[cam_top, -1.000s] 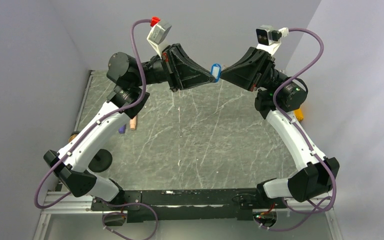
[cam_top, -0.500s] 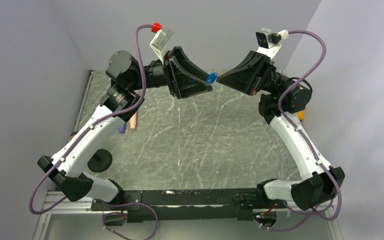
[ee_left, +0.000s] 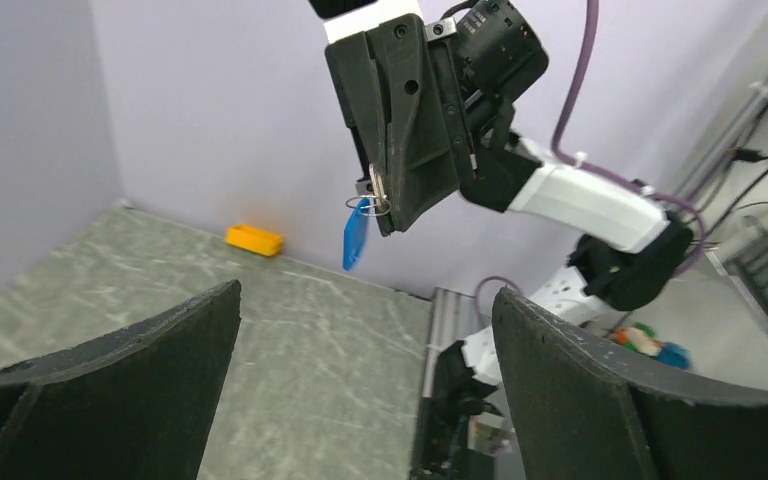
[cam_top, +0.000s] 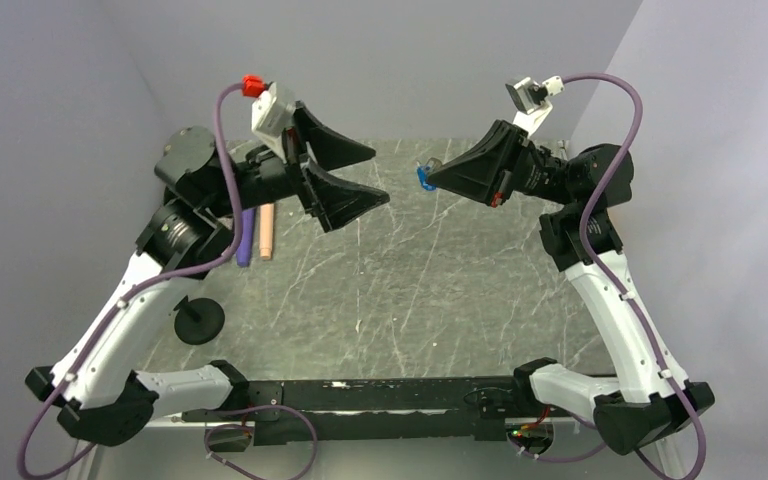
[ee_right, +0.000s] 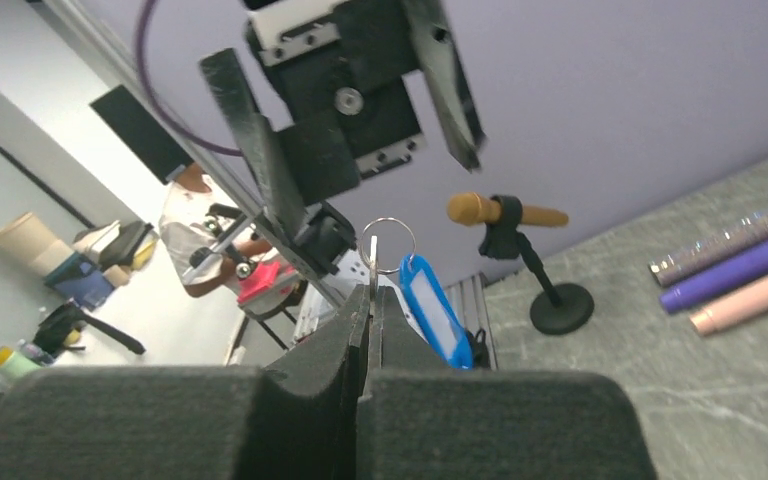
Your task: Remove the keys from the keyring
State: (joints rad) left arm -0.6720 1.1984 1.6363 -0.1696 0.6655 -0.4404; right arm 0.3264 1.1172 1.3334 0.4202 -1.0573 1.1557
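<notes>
Above the tabletop's (cam_top: 410, 290) far edge, right of centre, the right fingers (cam_top: 452, 172) are pinched tight on the keys (cam_top: 424, 180), a blue tag dangling from the keyring (ee_right: 388, 243). The left fingers (cam_top: 345, 198) gape wide, open air between both raised arms.
</notes>
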